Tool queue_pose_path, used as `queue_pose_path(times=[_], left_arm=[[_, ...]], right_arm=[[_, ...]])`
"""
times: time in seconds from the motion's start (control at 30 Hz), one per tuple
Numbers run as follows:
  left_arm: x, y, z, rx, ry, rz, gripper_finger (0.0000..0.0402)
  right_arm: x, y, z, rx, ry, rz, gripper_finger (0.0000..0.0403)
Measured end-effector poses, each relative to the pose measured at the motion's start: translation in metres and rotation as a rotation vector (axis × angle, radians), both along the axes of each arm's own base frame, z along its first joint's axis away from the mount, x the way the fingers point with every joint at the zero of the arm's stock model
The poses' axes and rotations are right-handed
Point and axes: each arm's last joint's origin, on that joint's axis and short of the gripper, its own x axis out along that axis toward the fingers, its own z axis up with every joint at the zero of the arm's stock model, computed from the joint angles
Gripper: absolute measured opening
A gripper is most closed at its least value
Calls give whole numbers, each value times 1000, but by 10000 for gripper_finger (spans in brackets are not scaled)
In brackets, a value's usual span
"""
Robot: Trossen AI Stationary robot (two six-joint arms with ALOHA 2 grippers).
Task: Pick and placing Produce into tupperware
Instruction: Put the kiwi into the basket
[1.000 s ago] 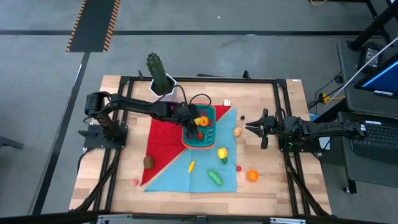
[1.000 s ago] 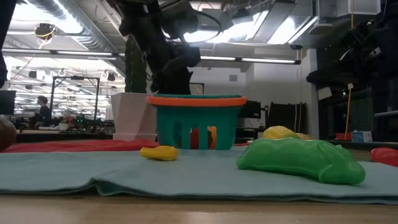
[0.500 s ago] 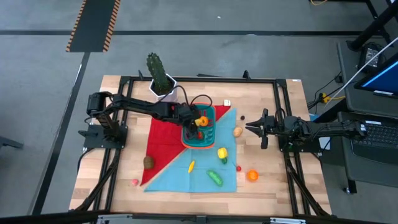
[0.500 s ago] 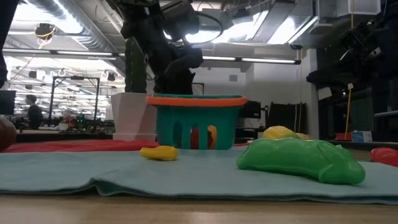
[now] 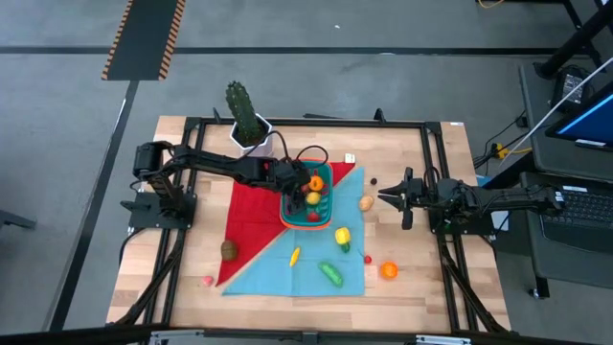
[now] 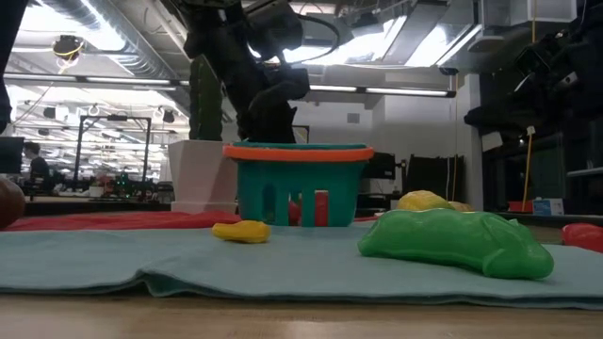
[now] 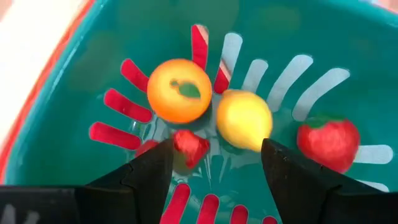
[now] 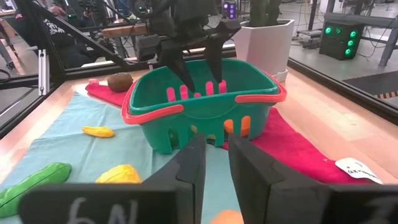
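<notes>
High view: the left gripper (image 5: 299, 184) hangs over the teal basket (image 5: 326, 217), which sits on a red and blue cloth (image 5: 287, 270); several toy fruits lie inside, while a yellow pepper (image 5: 342, 236), a green pod (image 5: 331, 274), an orange (image 5: 389, 270) and a brown piece (image 5: 229, 249) remain outside, so roughly half the job is left. The right gripper (image 5: 387, 196) waits beside the cloth. Low view: the basket stands upright behind a small yellow piece (image 6: 240, 231). Left wrist view: the jaws stand apart and empty above an orange fruit (image 7: 179, 91), a lemon (image 7: 244, 119) and a strawberry (image 7: 328, 142). Right wrist view: its jaws stand nearly together, holding nothing.
</notes>
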Motion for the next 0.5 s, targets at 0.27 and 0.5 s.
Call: queue_pose_path(times=[0.27, 0.5], left_arm=[[6, -4, 37, 135, -61, -113, 233], [-18, -24, 48, 235, -107, -42, 233]], right_arm=[[0, 0, 0, -26, 4, 4, 73], [0, 0, 0, -27, 2, 6, 73]])
